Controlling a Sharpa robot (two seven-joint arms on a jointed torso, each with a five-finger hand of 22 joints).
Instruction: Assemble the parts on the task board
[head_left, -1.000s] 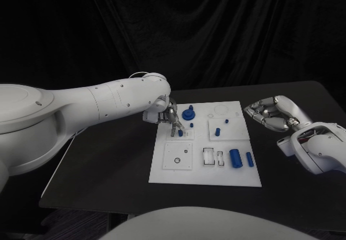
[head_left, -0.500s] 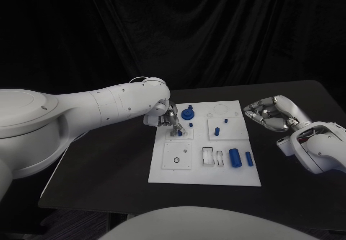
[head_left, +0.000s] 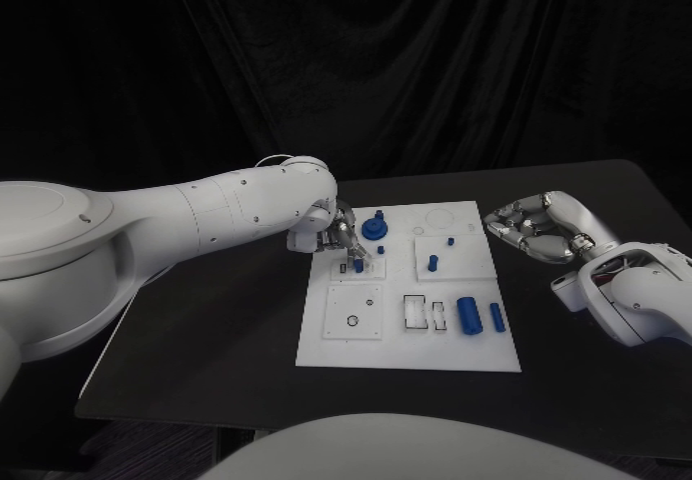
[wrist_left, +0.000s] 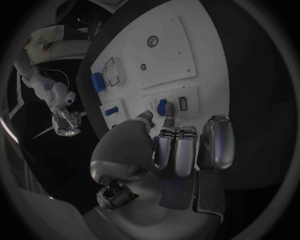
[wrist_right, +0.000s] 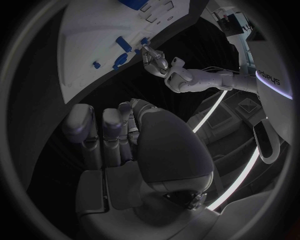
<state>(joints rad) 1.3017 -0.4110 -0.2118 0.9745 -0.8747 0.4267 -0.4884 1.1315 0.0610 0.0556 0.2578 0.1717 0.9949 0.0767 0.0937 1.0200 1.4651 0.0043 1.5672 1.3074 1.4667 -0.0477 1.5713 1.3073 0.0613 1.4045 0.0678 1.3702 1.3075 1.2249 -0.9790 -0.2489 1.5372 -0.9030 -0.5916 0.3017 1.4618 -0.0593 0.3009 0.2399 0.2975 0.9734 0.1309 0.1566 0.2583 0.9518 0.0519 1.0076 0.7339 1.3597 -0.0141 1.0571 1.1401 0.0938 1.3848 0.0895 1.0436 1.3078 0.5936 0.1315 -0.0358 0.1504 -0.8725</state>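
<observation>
Since a second ago my left hand (head_left: 340, 240) has stayed almost in place, its fingertips still down over the small blue peg (wrist_left: 162, 106) in the upper-left square of the task board (head_left: 368, 350); whether they pinch it or only touch it I cannot tell. Nearest me on the board, toward its right edge, lie the blue cylinder (head_left: 470, 315) and the slim blue bar (head_left: 499, 318) just beside it. I judge all these parts light, stiff and smooth, likely to slip or roll, so I would take each across its middle with the fingertips. Farther on stand the short blue pin (head_left: 433, 263) and the blue knob (head_left: 376, 227) near the far edge. My right hand (head_left: 537, 228) hovers off the board's right edge, fingers curled in on nothing. Beneath, the black bench (head_left: 216, 330) looks flat and hard, with free room all round the board.
</observation>
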